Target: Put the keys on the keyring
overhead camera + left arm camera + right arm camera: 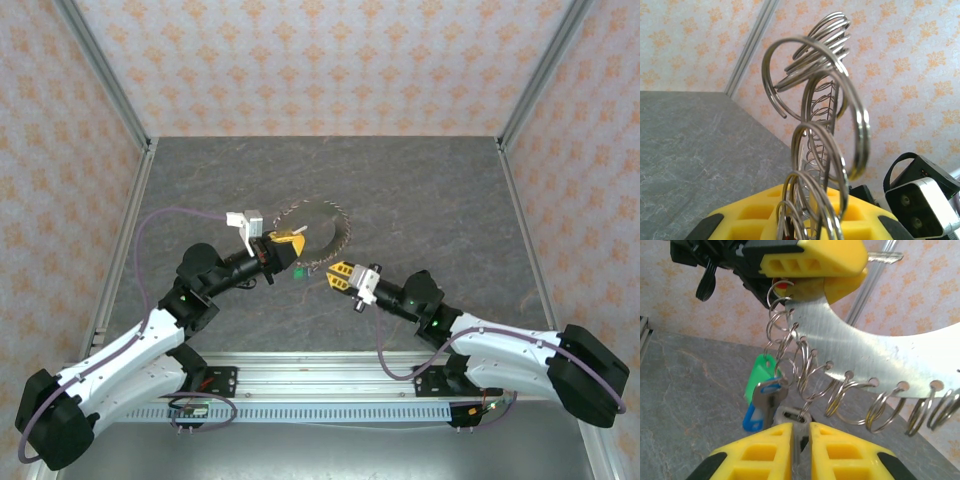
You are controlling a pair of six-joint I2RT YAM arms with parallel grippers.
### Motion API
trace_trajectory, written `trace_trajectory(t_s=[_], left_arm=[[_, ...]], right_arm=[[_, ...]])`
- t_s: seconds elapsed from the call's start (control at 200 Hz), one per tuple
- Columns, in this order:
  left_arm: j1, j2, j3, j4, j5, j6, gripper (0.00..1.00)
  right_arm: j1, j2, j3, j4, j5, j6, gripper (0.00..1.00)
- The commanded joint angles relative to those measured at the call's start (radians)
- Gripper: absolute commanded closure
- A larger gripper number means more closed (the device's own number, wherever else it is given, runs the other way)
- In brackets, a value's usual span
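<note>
The keyring (880, 355) is a flat curved metal band with holes along its edge, each carrying a small split ring (840, 397). My left gripper (288, 238) is shut on one end of it and holds it above the table; up close the split rings (830, 125) rise from between its yellow fingers (755, 220). My right gripper (801, 440) is part open around a small silver key (792, 416), and a split ring passes through the key's head. Beside it hang another key (765, 395), a blue tag (754, 417) and a green tag (759, 377).
The grey table (420, 190) is walled by patterned panels with metal posts at the corners. Both arms meet at the table's middle, the right gripper (340, 275) just below the ring (335, 225). The green tag (299, 272) dangles between them.
</note>
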Motion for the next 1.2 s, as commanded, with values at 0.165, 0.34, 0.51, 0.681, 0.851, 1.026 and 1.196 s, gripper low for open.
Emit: trace_trajectory(t_s=[0.165, 0.34, 0.51, 0.681, 0.851, 1.026, 1.196], left_arm=[[0.007, -0.012, 0.031, 0.062, -0.004, 0.002, 1.0], [0.007, -0.006, 0.03, 0.066, -0.001, -0.002, 1.0], [0.007, -0.006, 0.031, 0.063, -0.002, -0.004, 1.0], [0.007, -0.003, 0.032, 0.064, -0.004, -0.004, 1.0], [0.007, -0.006, 0.032, 0.061, -0.007, -0.006, 1.0], [0.007, -0.011, 0.031, 0.055, -0.014, -0.005, 1.0], [0.007, -0.011, 0.032, 0.052, -0.02, -0.005, 1.0]], right_arm=[[0.007, 0.025, 0.03, 0.041, 0.065, 0.017, 0.83], [0.008, 0.048, 0.036, 0.1, 0.041, 0.051, 0.82], [0.008, 0.058, 0.039, 0.155, 0.039, 0.068, 0.83], [0.009, 0.062, 0.053, 0.147, 0.005, 0.073, 0.89], [0.02, 0.066, 0.062, 0.113, -0.002, 0.059, 0.89], [0.039, 0.075, 0.068, 0.096, 0.011, 0.039, 0.89], [0.073, 0.104, 0.081, 0.105, 0.086, 0.002, 0.88]])
